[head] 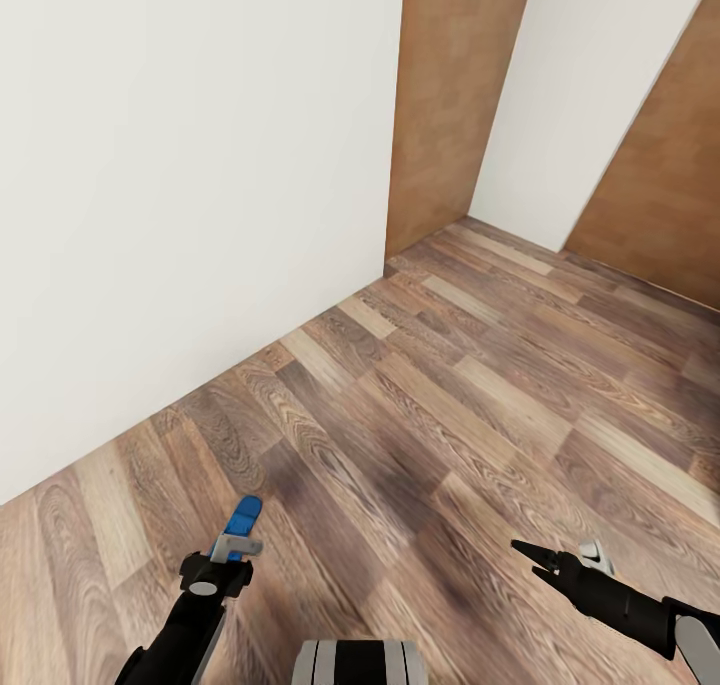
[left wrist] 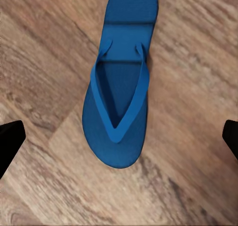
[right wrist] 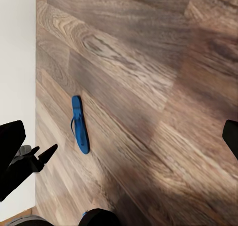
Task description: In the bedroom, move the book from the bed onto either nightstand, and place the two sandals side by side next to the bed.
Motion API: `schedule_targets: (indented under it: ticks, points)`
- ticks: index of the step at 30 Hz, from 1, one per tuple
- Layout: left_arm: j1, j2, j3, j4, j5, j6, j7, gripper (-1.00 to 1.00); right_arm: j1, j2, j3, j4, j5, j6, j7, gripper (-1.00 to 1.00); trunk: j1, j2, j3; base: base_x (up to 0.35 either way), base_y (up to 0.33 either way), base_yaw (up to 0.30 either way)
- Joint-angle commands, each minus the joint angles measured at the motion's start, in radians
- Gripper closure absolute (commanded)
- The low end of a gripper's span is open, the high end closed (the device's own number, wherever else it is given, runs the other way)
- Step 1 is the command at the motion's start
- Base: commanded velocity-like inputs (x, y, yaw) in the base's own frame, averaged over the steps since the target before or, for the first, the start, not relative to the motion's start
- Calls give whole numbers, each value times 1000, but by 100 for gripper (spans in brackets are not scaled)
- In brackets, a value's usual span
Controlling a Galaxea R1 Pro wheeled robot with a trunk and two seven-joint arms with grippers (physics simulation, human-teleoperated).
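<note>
Left wrist view: blue sandal flat on the wood floor, left gripper spread wide above it, empty.
Risk: thin sole may slip from the fingers; right gripper state unclear.

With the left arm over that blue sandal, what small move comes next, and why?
Probably roll the base slightly forward, left arm held still, to bring the gripper farther over the sandal. The sandal lies flat on the wood floor, centred between the open jaws in the left wrist view, not yet gripped.
</note>
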Motion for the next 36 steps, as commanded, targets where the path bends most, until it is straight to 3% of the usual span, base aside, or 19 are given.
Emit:
schedule_targets:
  ticks: [1,10,36]
  points:
    - [0,-1,2,-2,-6,5,-1,-100,-1,0,-1,0,-1,6,2,-100,0,0,-1,252,0,0]
    - [0,-2,2,-3,-6,4,-1,-100,-1,0,-1,0,-1,6,2,-100,0,0,-1,228,0,0]
    - [0,-5,1,-2,-6,-6,1,-100,-1,0,0,0,-1,6,2,-100,0,0,-1,62,0,0]
